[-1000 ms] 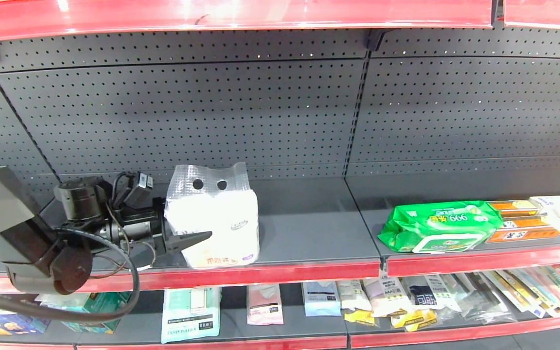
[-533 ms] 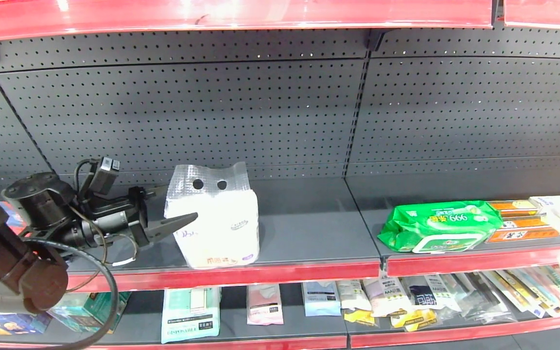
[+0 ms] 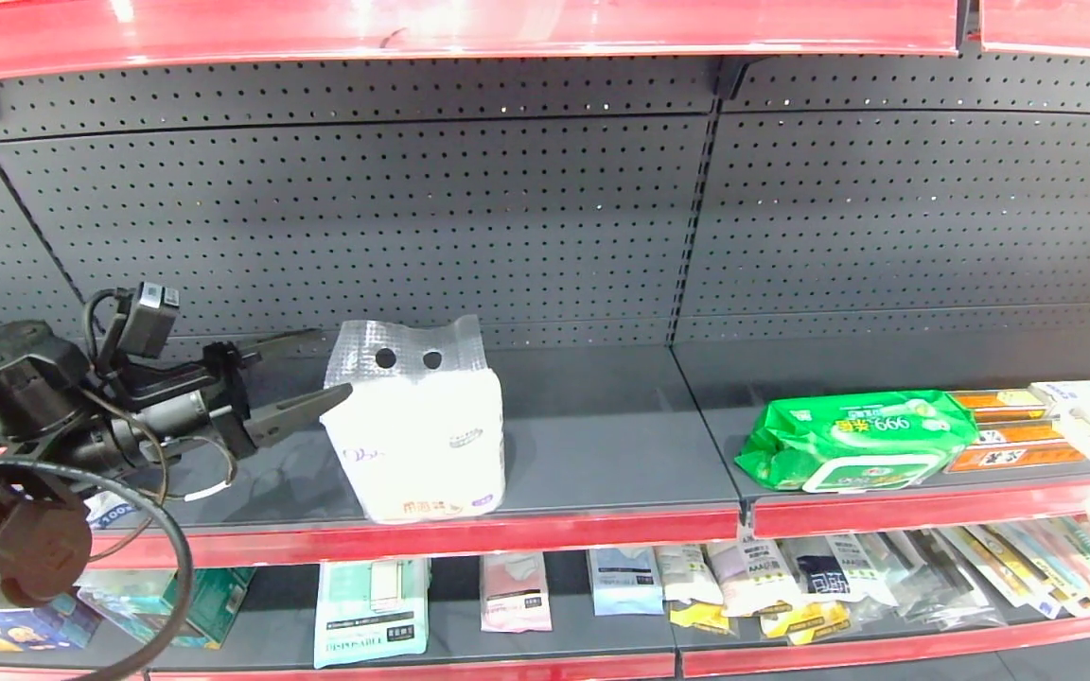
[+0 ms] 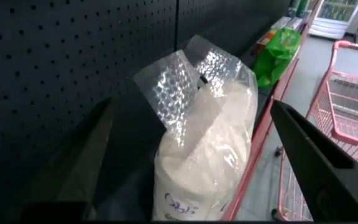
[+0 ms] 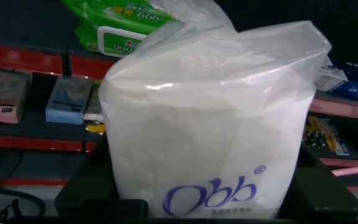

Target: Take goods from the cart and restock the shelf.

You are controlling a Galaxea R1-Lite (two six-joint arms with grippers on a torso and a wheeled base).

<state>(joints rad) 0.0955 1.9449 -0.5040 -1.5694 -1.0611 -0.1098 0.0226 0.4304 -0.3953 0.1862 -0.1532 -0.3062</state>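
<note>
- Right gripper (image 5: 207,186): its black fingers were pressed against both flanks of the held pack (image 5: 210,118). The pack was soft white paper rolls in clear, glossy, loosely bulging film. It was carried low at the robot's right, in front of the shelf.
- Cart (image 4: 347,124): pink wire mesh, standing in the aisle before the shelf.
- Left gripper (image 3: 332,361): two tapered black fingers were spread wide with nothing between them, at the left side of the shelved pack. Whether the nearer fingertip touched the film could not be told.
- Shelved pack (image 3: 422,445): a blocky white bundle under a clear dimpled film header with two punched holes. It stood upright near the front edge of the middle shelf's left bay.
- Shelf (image 3: 545,532): a dark matte metal deck with a glossy red front strip.
- Green wipes pack (image 3: 852,440): a soft, shiny pillow shape with a white flip lid. It lay flat in the right bay, well apart from the shelved pack.
- Pegboard (image 3: 413,218): a dark grey perforated metal back panel.
</note>
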